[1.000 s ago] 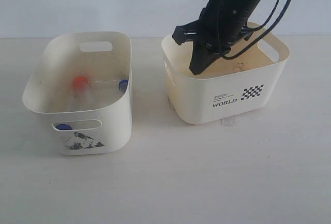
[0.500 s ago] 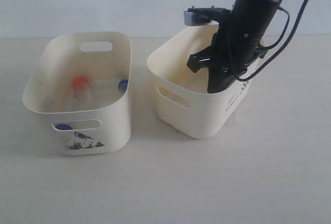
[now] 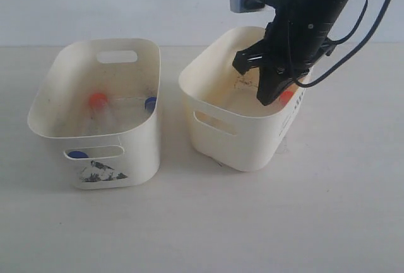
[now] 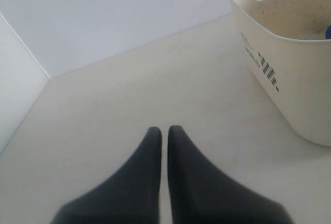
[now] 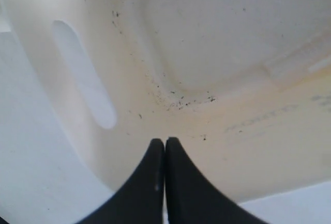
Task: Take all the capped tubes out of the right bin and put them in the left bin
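Cream plastic fills both sides of your exterior view. The left bin (image 3: 142, 153) has its dark sticker under the near slot. The right bin (image 3: 221, 137) stands at an angle to it, one corner toward the camera, and the two sit apart on the table (image 3: 252, 222).

Your right tool (image 3: 267, 98) points down into the right bin by its right-hand wall, its fingers pressed together with nothing between them. The right wrist view shows the closed tips (image 5: 164, 149) over the yellowish, speckled bottom, with a handle slot (image 5: 85, 74) off to one side. Just beside those tips in the exterior view you can see an orange cap (image 3: 287, 96) against the bin's inner wall; the tube under it is hidden.

In the left bin lie three of the capped tubes (image 3: 104, 114). The other orange cap (image 3: 96, 100) is toward the back, a blue cap (image 3: 150, 103) sits against the right wall, and a second blue cap (image 3: 77, 155) shows through the near slot.

Your left tool (image 4: 164, 136) is out of the exterior view. Its own wrist view shows it closed and empty above bare table.
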